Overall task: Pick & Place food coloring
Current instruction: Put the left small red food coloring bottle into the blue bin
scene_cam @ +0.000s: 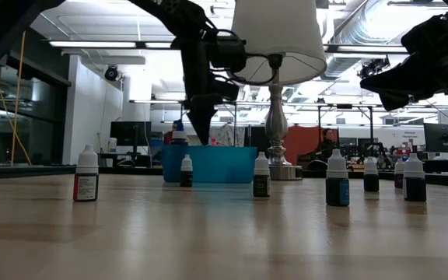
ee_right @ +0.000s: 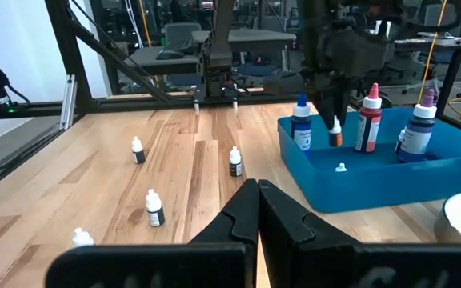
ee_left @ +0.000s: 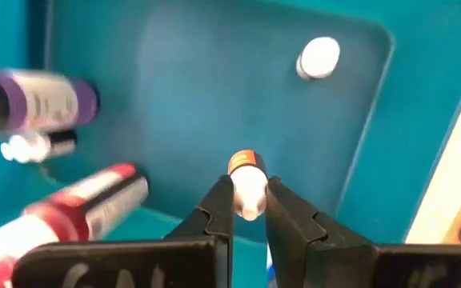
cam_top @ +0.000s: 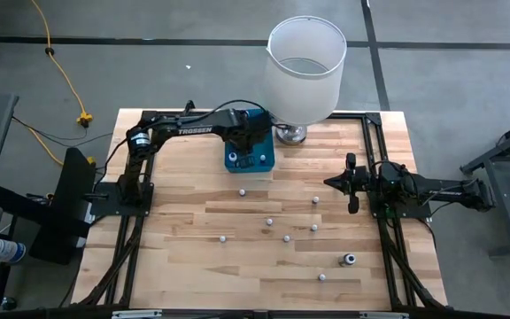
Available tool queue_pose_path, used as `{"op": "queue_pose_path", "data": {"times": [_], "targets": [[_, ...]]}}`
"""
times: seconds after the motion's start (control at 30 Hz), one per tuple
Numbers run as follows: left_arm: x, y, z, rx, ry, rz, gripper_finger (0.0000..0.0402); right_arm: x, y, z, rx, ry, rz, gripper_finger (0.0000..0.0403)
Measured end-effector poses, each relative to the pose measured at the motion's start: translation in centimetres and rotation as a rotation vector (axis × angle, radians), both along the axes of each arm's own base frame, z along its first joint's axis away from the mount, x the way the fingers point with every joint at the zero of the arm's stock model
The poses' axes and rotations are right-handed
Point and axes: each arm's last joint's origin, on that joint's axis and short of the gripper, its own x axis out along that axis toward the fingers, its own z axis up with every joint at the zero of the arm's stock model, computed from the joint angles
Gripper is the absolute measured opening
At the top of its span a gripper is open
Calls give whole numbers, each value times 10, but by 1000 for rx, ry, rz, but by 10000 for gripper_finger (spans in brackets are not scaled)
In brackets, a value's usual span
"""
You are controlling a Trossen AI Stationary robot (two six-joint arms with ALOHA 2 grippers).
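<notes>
Hanging over the blue tray [cam_top: 248,161] at the far side of the worktop [cam_top: 193,266], the left gripper [ee_left: 249,210] is seen with its fingers pinching a small orange-bodied food coloring bottle [ee_left: 246,182] by the white cap. More small bottles [cam_top: 286,238] are scattered upright across the open wood, well apart from one another, and larger bottles lie or stand inside the tray. The small bottle is judged light, rigid and smooth, so a slip or a swing in the pinch could be expected; the cap or neck looks the surest hold. The tray wall and the lamp [cam_top: 305,71] just beside it leave little side room, while above the tray the space is open. The right gripper [ee_right: 258,210] is parked over the right edge, its fingers pressed together
</notes>
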Motion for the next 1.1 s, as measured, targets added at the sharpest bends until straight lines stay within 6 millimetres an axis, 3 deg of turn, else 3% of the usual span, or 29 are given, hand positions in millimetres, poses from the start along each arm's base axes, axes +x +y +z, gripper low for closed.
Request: {"op": "queue_pose_path", "data": {"times": [0.47,1.1], "targets": [[8,-11,-16,-99,-23,202,37,0,0,0,0,0,0,0],[7,-16,-29,-157,-2,213,37,0,0,0,0,1,0,0]]}}
